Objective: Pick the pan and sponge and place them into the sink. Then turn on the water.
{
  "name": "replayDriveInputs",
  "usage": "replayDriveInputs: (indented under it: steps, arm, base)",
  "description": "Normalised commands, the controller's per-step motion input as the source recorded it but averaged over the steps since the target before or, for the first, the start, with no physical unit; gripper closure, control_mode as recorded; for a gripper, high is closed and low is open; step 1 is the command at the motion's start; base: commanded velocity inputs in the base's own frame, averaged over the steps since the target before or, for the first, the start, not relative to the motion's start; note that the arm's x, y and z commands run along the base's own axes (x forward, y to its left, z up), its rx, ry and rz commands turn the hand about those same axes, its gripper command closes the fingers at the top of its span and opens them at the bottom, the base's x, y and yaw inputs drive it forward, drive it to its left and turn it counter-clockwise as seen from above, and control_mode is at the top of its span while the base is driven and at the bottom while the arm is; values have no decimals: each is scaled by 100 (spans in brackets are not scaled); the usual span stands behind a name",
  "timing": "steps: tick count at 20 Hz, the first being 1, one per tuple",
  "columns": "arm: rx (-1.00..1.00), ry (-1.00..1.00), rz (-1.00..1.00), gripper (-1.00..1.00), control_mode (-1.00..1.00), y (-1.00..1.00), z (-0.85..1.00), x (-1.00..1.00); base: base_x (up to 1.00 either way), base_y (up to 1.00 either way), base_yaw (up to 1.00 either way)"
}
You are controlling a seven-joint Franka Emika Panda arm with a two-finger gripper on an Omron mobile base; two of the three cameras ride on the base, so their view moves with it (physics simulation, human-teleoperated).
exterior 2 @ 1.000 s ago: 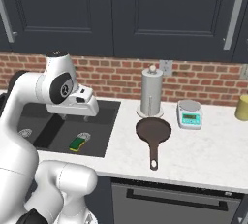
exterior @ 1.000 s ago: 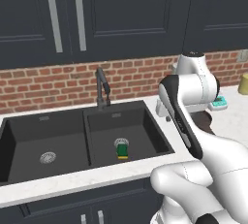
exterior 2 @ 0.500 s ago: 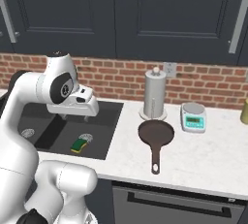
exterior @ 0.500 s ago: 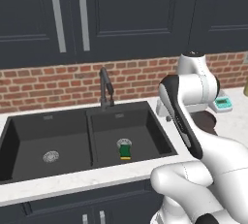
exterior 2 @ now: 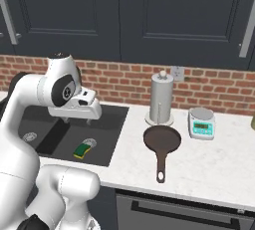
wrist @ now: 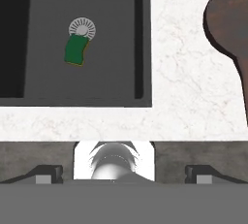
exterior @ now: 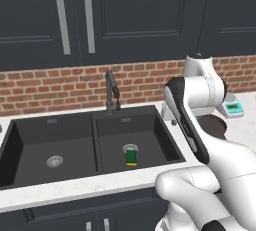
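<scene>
The sponge lies in the sink, touching its drain. The pan sits on the counter. The tool hangs wide and empty.

Whole picture: both base views shift rightward together, so the camera moves, not the things.
Left base view: the sink, faucet and sponge sit slightly further right in the frame than before.
Right base view: the pan and scale slide right. The olive thing is now cut to a sliver at the right edge.
</scene>
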Motion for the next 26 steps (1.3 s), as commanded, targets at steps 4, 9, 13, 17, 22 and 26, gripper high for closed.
replayDriveInputs:
  steps: [4, 9, 13, 17, 22, 26]
  arm:
    - [0, 0, 0, -100, 100, 0, 0, 0]
    - [0, 0, 0, -100, -100, -35, 0, 22]
    - [0, 0, 0, -100, -100, -75, -4, 40]
    - [0, 0, 0, -100, -100, -98, -32, 10]
    - [0, 0, 0, -100, -100, -99, -37, 0]
    - [0, 0, 0, -100, -100, -94, -39, 0]
  base:
    - [20, -12, 3]
    - [4, -3, 0]
    - [0, 0, 0]
    - [0, 0, 0]
    - [0, 0, 0]
    - [0, 0, 0]
